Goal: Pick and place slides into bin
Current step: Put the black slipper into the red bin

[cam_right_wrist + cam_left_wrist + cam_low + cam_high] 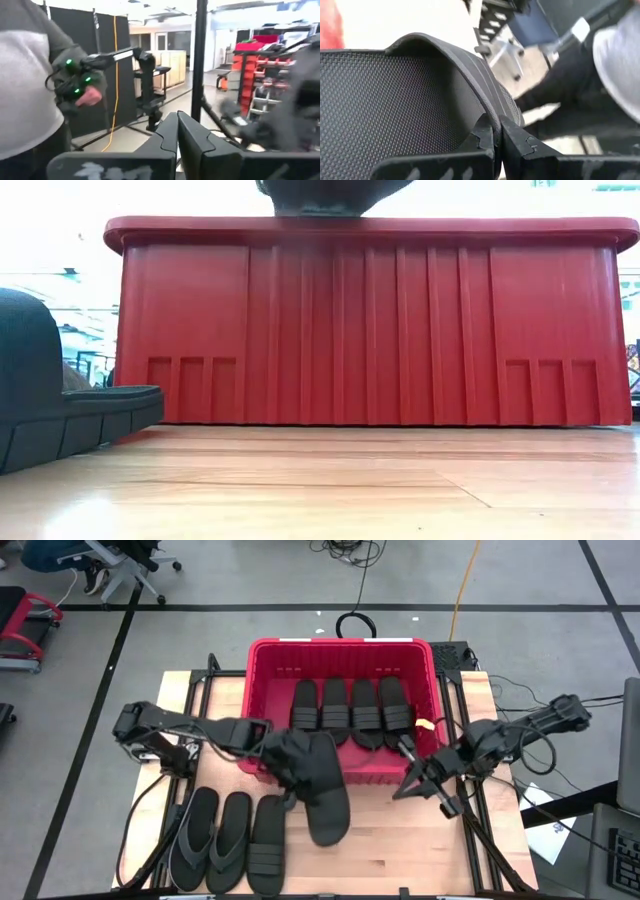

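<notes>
A: What sits furthest from the working arm, out on the left side?

B: Three slides (232, 843) lie flat on the table (400, 845) below the left gripper (290, 768), side by side, long axes running toward and away from the bin (345, 648). The two on the left have thong straps; the third has a wide ribbed band.

A: And the left gripper itself?

B: It is clamped tight on the held slide (325, 790), pinching the edge of the band strap, as the left wrist view shows with the fingers (517, 142) pressed together on the ribbed strap. The slide hangs beneath and just right of the gripper, its long axis running from the bin's near wall out over the table, tilted slightly. Which end is the toe I cannot tell from above.

A: What does the bin hold?

B: Beyond the gripper, four slides (350, 705) lie in a row inside the red bin, each with its long axis pointing to the far wall, bands across them. They fill roughly the middle and right of the floor.

A: The right arm?

B: The right gripper (410, 783) hangs over the table just off the bin's near right corner, fingers closed on nothing. A person's hand (85, 92) with a controller shows in its wrist view.
</notes>
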{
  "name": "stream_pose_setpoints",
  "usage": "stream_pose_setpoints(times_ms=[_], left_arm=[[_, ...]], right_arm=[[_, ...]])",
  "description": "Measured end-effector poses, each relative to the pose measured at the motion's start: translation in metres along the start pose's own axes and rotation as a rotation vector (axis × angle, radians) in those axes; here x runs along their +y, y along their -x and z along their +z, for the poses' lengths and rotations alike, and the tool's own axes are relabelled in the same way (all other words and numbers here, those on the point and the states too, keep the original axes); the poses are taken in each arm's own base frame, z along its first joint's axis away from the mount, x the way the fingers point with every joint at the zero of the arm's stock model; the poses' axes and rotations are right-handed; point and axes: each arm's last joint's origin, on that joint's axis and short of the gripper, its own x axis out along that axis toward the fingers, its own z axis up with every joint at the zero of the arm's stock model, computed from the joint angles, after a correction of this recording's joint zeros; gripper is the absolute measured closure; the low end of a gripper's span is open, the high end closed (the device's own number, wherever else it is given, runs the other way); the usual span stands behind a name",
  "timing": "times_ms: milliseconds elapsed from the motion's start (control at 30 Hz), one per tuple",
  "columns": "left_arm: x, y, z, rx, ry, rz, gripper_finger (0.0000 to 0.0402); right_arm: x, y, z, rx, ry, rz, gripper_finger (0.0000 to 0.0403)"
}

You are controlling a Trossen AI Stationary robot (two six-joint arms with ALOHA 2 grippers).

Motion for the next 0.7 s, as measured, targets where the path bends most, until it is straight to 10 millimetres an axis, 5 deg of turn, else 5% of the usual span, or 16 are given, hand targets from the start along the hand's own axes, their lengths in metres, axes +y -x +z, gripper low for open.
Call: stream_pose_setpoints(times_ms=[267, 467, 700], left_arm=[[0.025, 0.021, 0.017, -0.127, 0.073, -0.007, 0.04], [0.023, 0.026, 0.032, -0.252, 0.035, -0.076, 0.04], [0.016, 0.019, 0.026, -0.201, 0.054, -0.09, 0.04]], right_arm=[[0.002, -0.023, -0.022, 0.086, 0.043, 0.025, 0.0402], [-0.006, -0.03, -0.034, 0.167, 0.098, -0.167, 0.0396], [-0.016, -0.024, -0.035, 0.241, 0.088, -0.248, 0.0327]])
